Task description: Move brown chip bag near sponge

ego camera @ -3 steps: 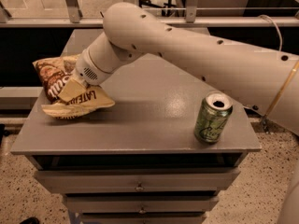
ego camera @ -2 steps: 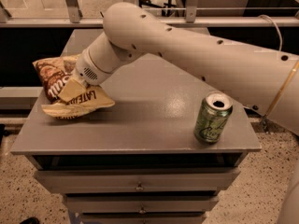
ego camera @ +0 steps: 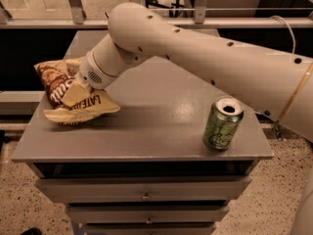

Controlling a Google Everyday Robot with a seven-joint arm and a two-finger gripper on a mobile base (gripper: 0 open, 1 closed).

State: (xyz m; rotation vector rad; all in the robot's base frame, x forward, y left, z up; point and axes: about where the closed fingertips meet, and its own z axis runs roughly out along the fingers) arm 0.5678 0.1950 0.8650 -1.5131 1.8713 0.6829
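Observation:
The brown chip bag (ego camera: 66, 94) lies crumpled at the left end of the grey cabinet top (ego camera: 156, 126), its dark brown part towards the far left and its pale yellow part towards the front. My gripper (ego camera: 74, 93) is at the end of the white arm, which reaches in from the right. It is pressed into the middle of the bag, and the bag and the wrist hide most of it. The sponge is out of view.
A green drink can (ego camera: 222, 123) stands upright near the front right corner of the cabinet top. The cabinet has drawers (ego camera: 146, 192) below. A metal railing (ego camera: 195, 13) runs behind the cabinet.

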